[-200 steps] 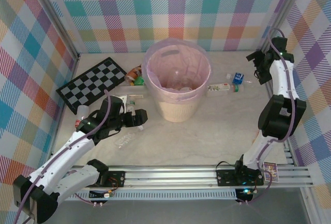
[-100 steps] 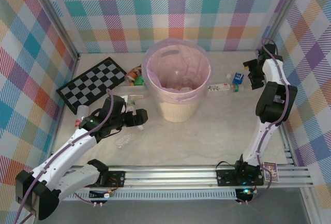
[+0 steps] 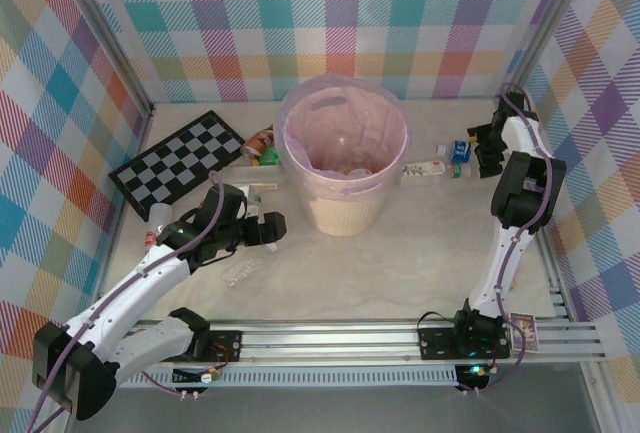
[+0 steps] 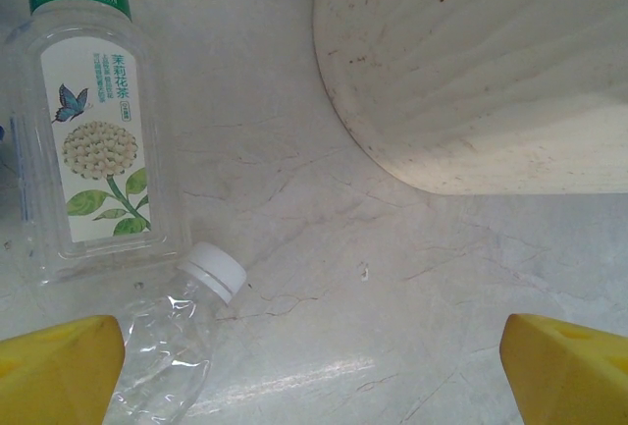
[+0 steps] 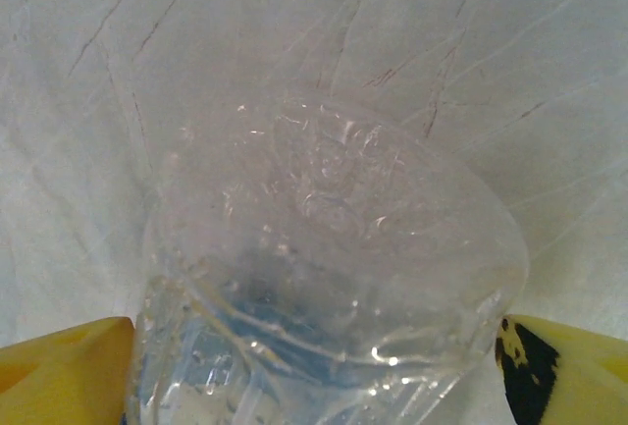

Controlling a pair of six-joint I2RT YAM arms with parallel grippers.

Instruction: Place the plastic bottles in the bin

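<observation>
Beside the bin (image 3: 345, 208), a checkerboard (image 3: 180, 161) lies among bottles (image 3: 262, 145).

You are looking at the rounded end of a clear plastic bottle (image 5: 329, 248), its wall crumpled and glinting, with the pale, thinly veined tabletop (image 5: 392, 23) behind it. A blue tint shows through the plastic low down. Your right gripper (image 5: 314, 376) straddles the bottle. Its yellow fingertips (image 5: 59, 371) stand wide apart, one at each side, each right up against the bottle's outline. The right one carries a black mark. Whether they press the plastic or merely flank it, you cannot tell.
</observation>
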